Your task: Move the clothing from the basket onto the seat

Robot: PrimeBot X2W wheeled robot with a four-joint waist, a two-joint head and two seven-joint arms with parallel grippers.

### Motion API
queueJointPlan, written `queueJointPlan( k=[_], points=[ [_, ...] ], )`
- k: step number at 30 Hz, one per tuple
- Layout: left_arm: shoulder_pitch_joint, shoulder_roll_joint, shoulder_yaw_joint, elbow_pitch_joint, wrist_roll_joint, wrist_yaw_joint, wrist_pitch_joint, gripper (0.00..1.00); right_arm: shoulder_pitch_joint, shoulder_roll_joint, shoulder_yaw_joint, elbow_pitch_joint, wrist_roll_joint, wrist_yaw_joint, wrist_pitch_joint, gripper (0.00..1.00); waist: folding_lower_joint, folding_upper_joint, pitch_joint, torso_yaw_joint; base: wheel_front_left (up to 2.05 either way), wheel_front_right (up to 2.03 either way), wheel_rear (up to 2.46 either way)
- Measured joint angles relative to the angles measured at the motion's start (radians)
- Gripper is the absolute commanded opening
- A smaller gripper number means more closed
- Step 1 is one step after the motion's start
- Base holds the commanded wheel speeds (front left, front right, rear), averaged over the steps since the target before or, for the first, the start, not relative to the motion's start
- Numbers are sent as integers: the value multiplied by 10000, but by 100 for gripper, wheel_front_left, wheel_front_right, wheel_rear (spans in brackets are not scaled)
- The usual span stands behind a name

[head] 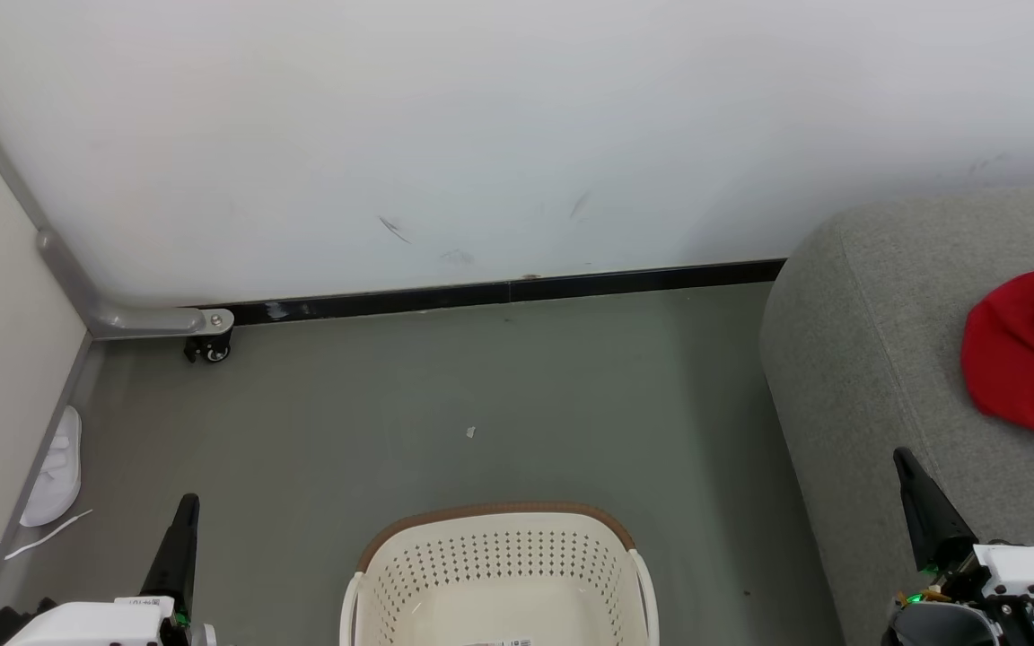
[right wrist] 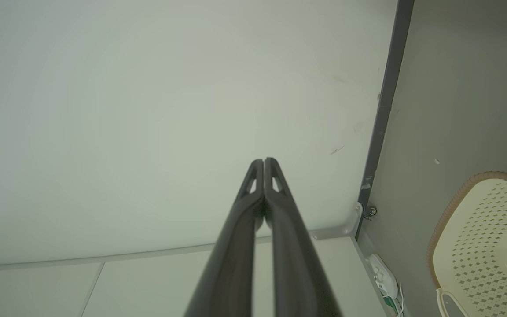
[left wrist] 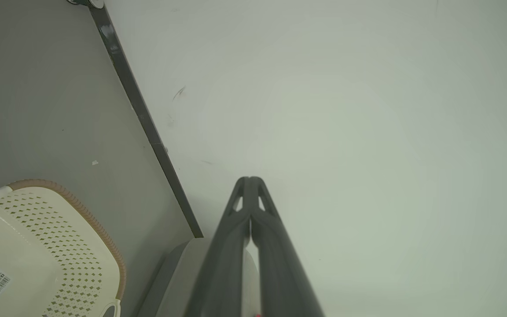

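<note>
The cream perforated basket (head: 499, 574) with a brown rim stands on the floor at the bottom centre of the head view; the part of its inside that shows holds only a paper label. The basket also appears in the left wrist view (left wrist: 38, 246) and the right wrist view (right wrist: 486, 237). Red-and-white clothing (head: 1029, 354) lies on the grey seat (head: 876, 359) at the right. My left gripper (head: 187, 504) is shut at the lower left, left of the basket, with nothing in it (left wrist: 250, 180). My right gripper (head: 903, 458) is shut over the seat's front, empty (right wrist: 264, 161).
A white wall with a black baseboard (head: 499, 292) closes off the far side. A grey partition foot with a caster (head: 209, 345) stands at the back left. A white slipper (head: 57, 467) lies along the left wall. Grey floor stretches between basket and wall.
</note>
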Motion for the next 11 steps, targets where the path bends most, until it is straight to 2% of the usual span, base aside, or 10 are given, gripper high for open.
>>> queueJointPlan(
  k=[11],
  points=[
    [0,0,0,0,0,0,0,0,0,12,-15,0,-13,0,15,0,0,0,0,0,0,0,0]
  ],
)
